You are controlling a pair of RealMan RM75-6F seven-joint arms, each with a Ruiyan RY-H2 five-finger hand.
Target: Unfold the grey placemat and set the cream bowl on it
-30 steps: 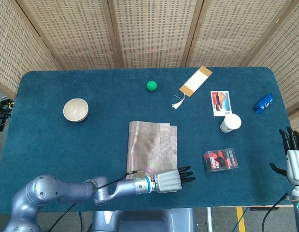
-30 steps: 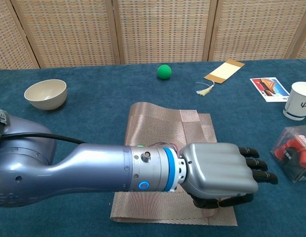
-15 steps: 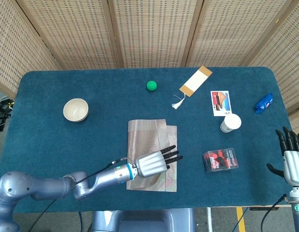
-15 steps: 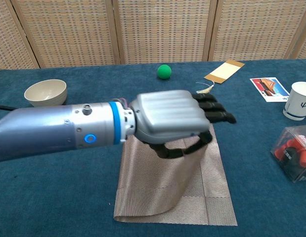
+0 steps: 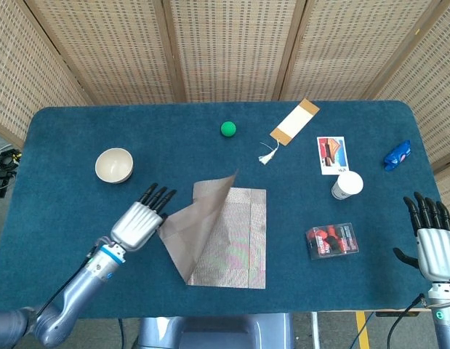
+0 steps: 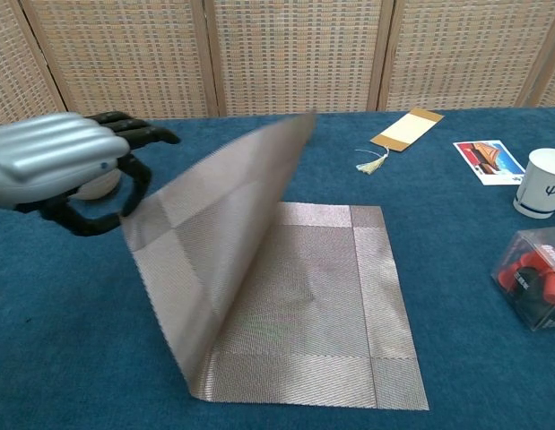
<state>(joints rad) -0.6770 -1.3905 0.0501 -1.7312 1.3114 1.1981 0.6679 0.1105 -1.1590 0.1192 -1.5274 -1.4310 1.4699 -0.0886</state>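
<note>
The grey placemat lies at the table's front middle, its lower layer flat. My left hand pinches the edge of the upper layer and holds it raised as a slanted flap to the left of the flat part. In the chest view the left hand is at the far left, fingers and thumb closed on the flap's edge. The cream bowl stands upright behind and left of that hand, apart from the mat; the chest view hides most of it. My right hand hovers by the table's front right corner, fingers apart, holding nothing.
A green ball and a tan tasselled bookmark lie at the back. A picture card, a paper cup and a clear box of red items sit right of the mat. A blue object lies near the right edge.
My left hand has swung from the mat's right front corner up and over to the left, carrying the upper layer, which now stands half opened. The right hand has barely shifted.
</note>
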